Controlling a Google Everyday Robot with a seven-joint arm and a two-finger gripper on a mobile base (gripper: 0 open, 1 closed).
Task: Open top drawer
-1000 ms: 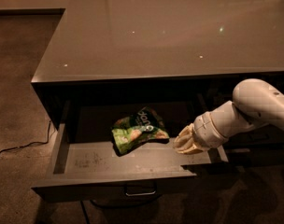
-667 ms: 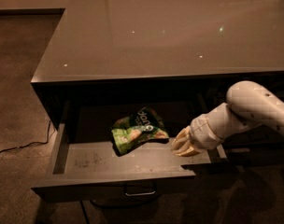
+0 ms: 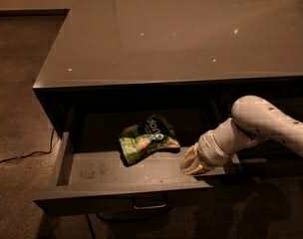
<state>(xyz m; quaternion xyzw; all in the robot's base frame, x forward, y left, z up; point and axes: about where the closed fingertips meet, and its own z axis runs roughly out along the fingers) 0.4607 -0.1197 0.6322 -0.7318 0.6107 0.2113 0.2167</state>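
Top drawer (image 3: 94, 169): stands pulled well out from under the counter, its lighter, scuffed inside showing. It stretches away to the left of the gripper, and its right end lies right at the gripper.
Handle (image 3: 150, 203): a small rectangular pull at the middle of the drawer's front, below and to the left of the gripper, clearly apart from it.
Gripper (image 3: 193, 161): sits low at the front right corner of the drawer, at or just over the rim. I cannot tell whether it touches the drawer.
Gripper state: it is shut, but I cannot tell whether it has hold of anything.
Snack bag (image 3: 147, 138): green and crumpled, lying on the drawer's bottom to the left of the gripper and a little further back, near it but apart.
Arm (image 3: 261, 126): pale, rising up and to the right from the gripper, bending, then running off to the right.
Countertop (image 3: 181, 34): dark and glossy, above and behind the gripper, overhanging the drawer's back part.
Cable (image 3: 22, 157): thin, on the room floor (image 3: 17, 83), well to the left of the gripper, beyond the drawer's far end.
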